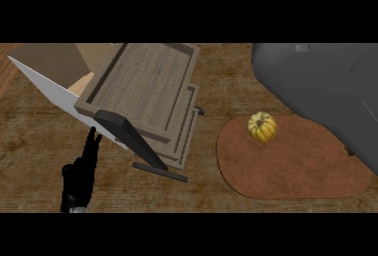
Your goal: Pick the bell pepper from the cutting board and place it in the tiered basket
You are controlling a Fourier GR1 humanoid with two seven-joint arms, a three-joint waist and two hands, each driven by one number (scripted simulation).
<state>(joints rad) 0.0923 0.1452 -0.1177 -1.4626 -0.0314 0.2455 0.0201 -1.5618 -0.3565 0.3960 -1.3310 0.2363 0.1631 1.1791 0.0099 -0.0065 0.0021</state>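
Counter (221, 60) holds bell pepper (262, 126) on cutting board (295, 165); left hand (80, 177) straight-fingered, grey forearm (325, 85) crops the board's right.

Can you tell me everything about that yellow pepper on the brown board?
The bell pepper is yellow-orange, rounded and ribbed, with darker grooves running down its sides. It looks whole and smooth-skinned. It sits near the upper middle of the reddish-brown cutting board, touching only the board. No hand is near it.
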